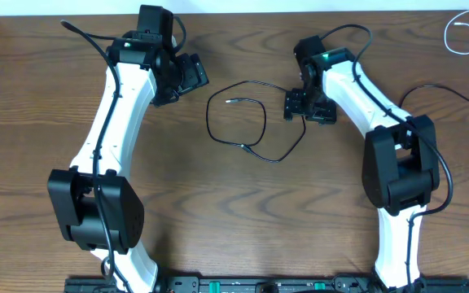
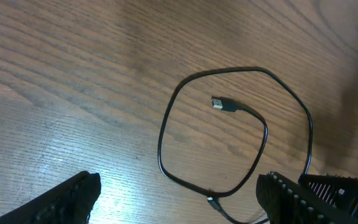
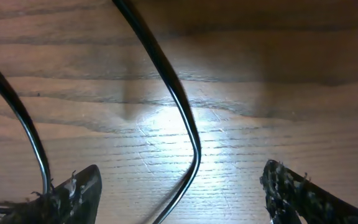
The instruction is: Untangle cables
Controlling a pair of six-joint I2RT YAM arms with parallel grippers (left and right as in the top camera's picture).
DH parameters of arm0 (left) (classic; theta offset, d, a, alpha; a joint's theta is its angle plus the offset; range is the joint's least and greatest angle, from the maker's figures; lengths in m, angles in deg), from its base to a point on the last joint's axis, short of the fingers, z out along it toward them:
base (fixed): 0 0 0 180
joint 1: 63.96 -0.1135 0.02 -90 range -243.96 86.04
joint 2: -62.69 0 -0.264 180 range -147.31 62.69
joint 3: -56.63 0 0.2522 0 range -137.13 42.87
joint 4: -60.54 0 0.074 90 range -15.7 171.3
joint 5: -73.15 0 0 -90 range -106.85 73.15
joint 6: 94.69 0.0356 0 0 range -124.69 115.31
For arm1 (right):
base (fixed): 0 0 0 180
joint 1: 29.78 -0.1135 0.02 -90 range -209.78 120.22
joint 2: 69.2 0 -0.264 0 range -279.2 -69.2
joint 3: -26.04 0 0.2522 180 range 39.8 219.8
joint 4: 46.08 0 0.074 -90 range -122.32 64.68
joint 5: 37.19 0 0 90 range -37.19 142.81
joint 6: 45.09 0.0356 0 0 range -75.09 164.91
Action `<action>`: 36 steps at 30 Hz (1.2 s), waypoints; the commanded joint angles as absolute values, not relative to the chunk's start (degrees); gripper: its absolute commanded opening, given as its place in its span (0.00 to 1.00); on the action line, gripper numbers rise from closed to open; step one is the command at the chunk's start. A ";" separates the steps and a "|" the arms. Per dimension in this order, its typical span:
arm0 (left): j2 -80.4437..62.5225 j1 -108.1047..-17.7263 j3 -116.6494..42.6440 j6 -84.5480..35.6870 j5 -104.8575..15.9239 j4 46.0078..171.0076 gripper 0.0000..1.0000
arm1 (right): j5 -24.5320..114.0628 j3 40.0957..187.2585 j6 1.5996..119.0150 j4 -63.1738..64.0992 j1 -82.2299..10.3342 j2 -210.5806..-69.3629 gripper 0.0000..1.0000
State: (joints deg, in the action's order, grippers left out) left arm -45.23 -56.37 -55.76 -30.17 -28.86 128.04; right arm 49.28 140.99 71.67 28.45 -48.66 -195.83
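Overhead view, and only this one, gives you both cords. The black cable [image 1: 265, 124] lies mid-table [image 1: 218, 212] between the two arms. The white cable [image 1: 448, 34] sits loosely looped at the table's 1 o'clock corner, well apart from everything. Neither wrist view shows the white one.

Left wrist view adds detail the overhead lacks. The black cable [image 2: 164, 127] forms one closed-looking loop, with a small plug lying inside it and its tip aimed toward 10 o'clock. A second end lies at the loop's 6 o'clock, where the strands meet.

Right wrist view shows only two dark strands of the black cable [image 3: 185, 118] on lit wood, one bending between the fingers and one curving past the left finger. No plugs can be seen there.

Orientation, overhead: you can read the black cable's long axis as running 9 to 3 o'clock. The loop is on the 9 o'clock side, and two strands trail toward 3 o'clock. The inner plug points toward 9 o'clock.

Tools:
- The left gripper [image 1: 187, 77] hangs at the loop's 10 o'clock, near but apart. In its own view the left gripper [image 2: 179, 199] is spread wide and pinches nothing, with the loop's bottom lying between the fingers.
- The right gripper [image 1: 300, 106] is over the cable's 3 o'clock end. Its own view shows the right gripper [image 3: 185, 193] spread, with a strand passing between the pads and touching neither
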 commanded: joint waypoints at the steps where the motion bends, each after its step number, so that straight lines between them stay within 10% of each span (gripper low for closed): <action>1: -45.69 -56.48 -55.06 -30.12 -28.16 128.28 0.95 | 51.11 139.15 73.60 28.01 -50.01 -195.89 0.79; 20: -45.69 -56.48 -55.06 -30.28 -28.42 128.28 0.96 | 33.00 125.27 75.34 4.34 -53.44 -195.89 0.89; 29: -45.69 -56.48 -55.06 -30.28 -29.69 128.26 0.96 | 49.48 124.44 80.81 5.52 -59.83 -195.96 0.70; 36: -45.69 -56.48 -55.06 -30.28 -29.69 129.39 0.96 | 51.79 124.44 82.62 8.01 -62.19 -196.66 0.34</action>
